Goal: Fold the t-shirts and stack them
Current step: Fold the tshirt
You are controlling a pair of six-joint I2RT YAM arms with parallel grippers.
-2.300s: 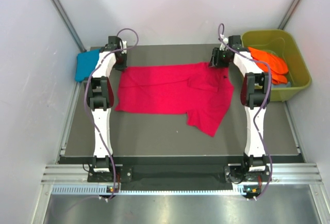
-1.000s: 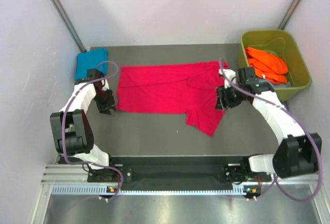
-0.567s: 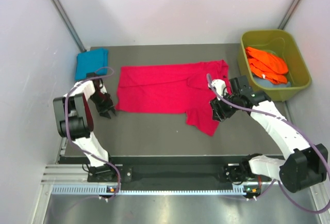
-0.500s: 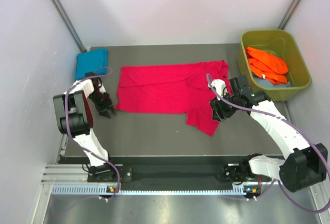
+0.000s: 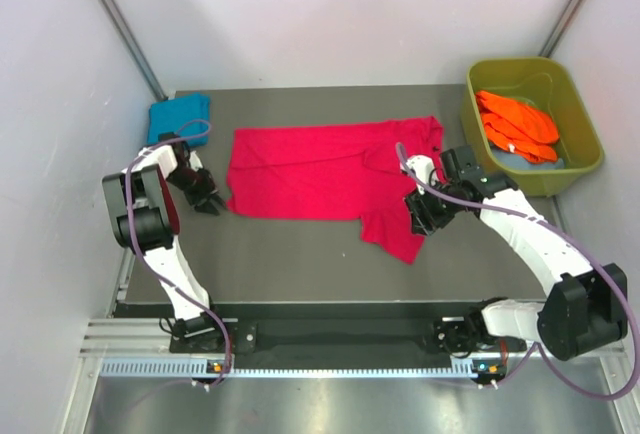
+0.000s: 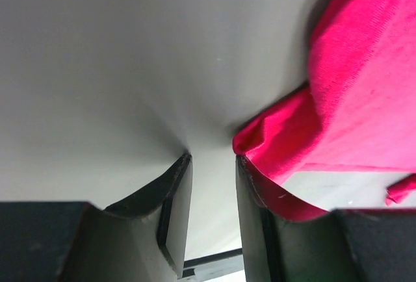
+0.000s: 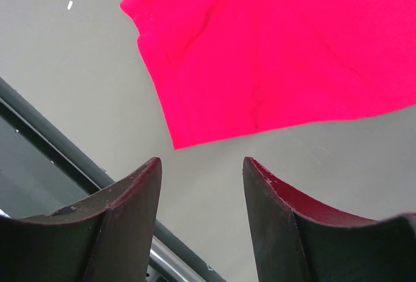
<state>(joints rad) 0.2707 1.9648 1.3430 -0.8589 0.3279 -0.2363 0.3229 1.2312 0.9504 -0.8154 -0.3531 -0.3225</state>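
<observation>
A wrinkled crimson-pink t-shirt (image 5: 320, 169) lies spread across the middle of the dark surface (image 5: 300, 254). The left end effector (image 5: 207, 205), fingers slightly parted, sits beside its lower-left corner. The right end effector (image 5: 417, 224), fingers wide apart, is over its lower-right flap.

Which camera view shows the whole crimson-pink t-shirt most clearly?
The top external view. There the crimson-pink t-shirt lies spread on the table, with nearly all its outline visible. The left wrist view shows only one bunched corner of it, very close. The right wrist view shows only one end, cut by the picture's edge.
</observation>
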